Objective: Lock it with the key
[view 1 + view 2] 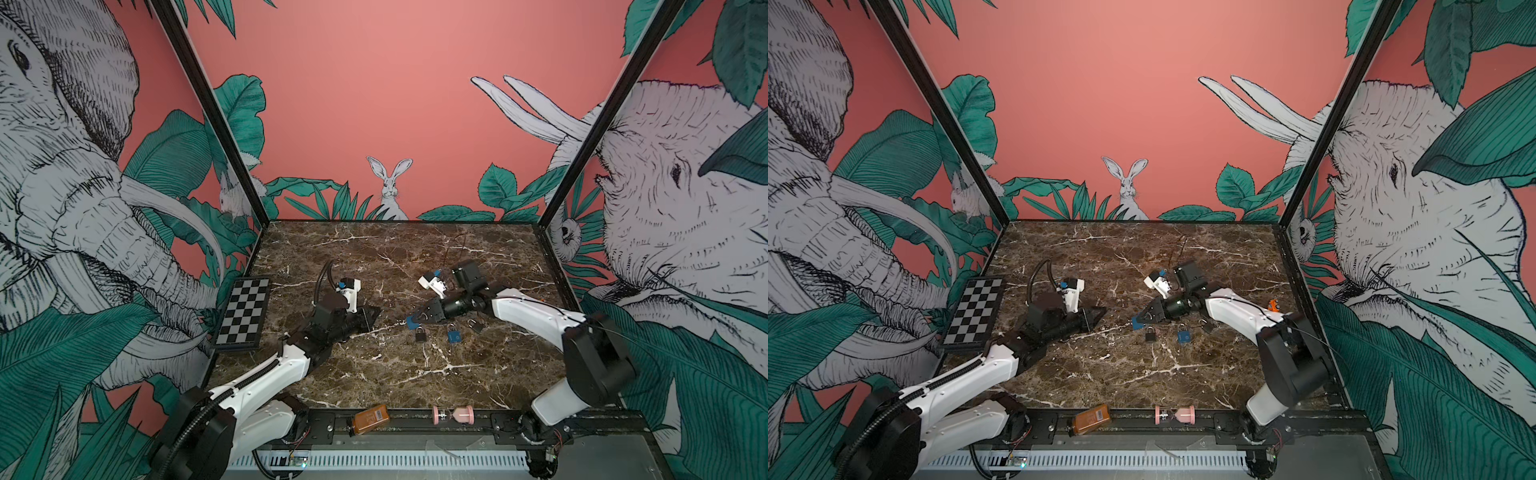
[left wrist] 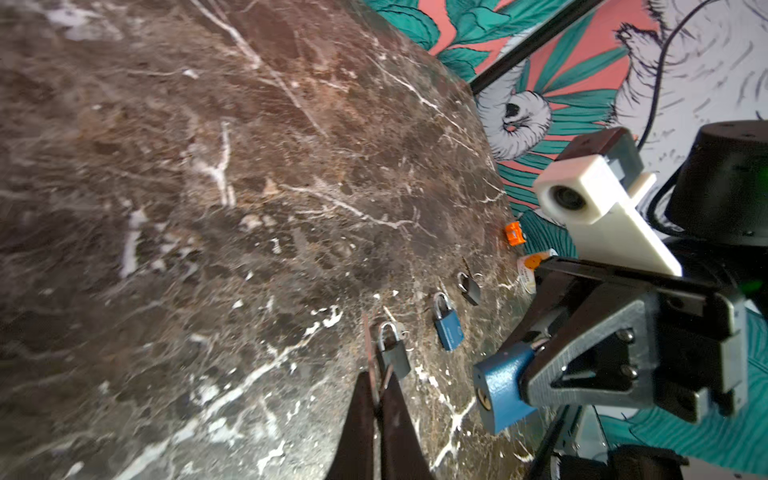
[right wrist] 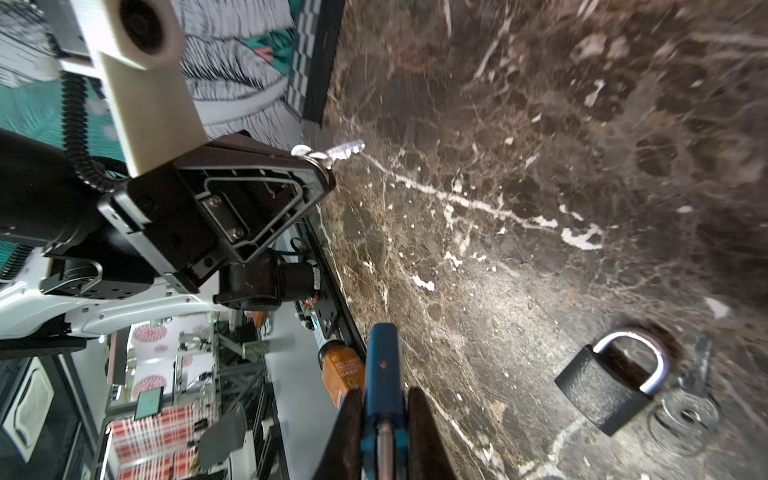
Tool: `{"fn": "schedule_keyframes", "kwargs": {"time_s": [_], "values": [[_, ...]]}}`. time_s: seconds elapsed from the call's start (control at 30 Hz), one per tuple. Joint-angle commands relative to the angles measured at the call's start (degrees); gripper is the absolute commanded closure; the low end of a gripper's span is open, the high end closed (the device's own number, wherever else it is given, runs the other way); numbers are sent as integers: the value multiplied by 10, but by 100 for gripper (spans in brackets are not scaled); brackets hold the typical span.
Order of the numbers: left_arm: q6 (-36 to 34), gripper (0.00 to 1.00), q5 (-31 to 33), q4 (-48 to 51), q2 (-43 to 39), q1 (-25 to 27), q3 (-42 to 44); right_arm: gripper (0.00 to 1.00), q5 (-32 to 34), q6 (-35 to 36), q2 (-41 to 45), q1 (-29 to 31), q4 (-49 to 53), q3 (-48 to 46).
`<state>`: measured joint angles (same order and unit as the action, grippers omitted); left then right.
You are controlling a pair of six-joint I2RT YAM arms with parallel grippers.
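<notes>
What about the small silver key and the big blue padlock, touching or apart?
Apart. The right wrist view shows marble tabletop between the small silver key and the big blue padlock.

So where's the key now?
The key pokes from the left tool, seen in the right wrist view, across from the blue padlock the right tool holds.

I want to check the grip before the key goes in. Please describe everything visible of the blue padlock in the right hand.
The blue padlock has a body of what looks like painted metal, with an empty keyhole in its bottom face. The right hand is shut on its shackle end. The silver shackle runs between the fingers, and the body sticks out beyond them. Whether it is locked is hidden.
</notes>
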<state>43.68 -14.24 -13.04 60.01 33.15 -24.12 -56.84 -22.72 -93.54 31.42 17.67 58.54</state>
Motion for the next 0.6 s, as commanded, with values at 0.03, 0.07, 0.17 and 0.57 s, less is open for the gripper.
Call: {"fn": "schedule_keyframes", "kwargs": {"time_s": [0.03, 0.07, 0.17, 0.57], "values": [[27, 100, 41, -63, -10, -5, 30, 100, -31, 77, -72, 28, 69, 94], [25, 100, 31, -78, -3, -6, 36, 100, -33, 93, -96, 33, 87, 118], [4, 100, 8, -76, 11, -5, 38, 100, -29, 152, -166, 48, 172, 202], [-34, 100, -7, -168, 67, -5, 72, 100, 15, 259, -312, 65, 332, 351]]}}
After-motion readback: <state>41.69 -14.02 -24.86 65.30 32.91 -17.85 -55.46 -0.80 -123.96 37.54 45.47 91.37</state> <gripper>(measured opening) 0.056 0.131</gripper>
